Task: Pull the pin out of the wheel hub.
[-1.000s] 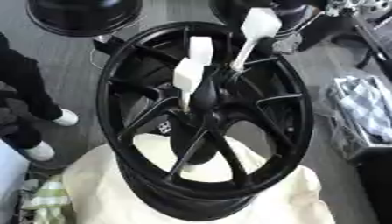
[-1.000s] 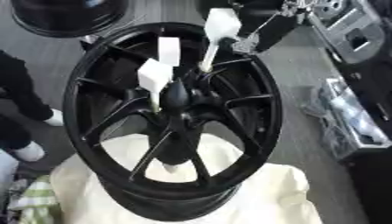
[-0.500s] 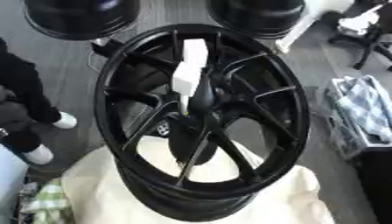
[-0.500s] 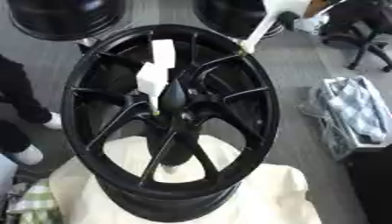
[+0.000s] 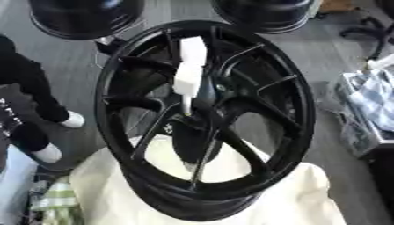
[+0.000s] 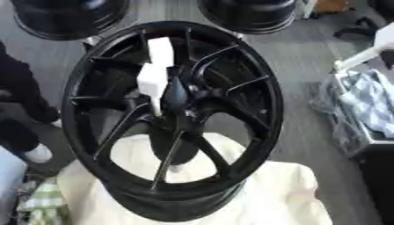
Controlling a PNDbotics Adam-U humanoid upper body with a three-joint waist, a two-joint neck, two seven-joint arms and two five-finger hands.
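One black wheel hub (image 5: 208, 118) is standing tilted on a cream cloth (image 5: 300, 197), with two white pins (image 5: 188, 72) sticking in its centre. Two more black wheels (image 5: 85, 17) are lying far behind. Neither robot hand is showing, so their state cannot be told.

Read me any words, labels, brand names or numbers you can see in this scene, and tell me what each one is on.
No text reads clearly in either view.
Black wheel: a small pale mark on one lower-left spoke, too blurred to read.
White pins standing at the wheel hub: plain, no marking visible.
Cream cloth under the wheel: no print visible.
Neither robot hand shows.
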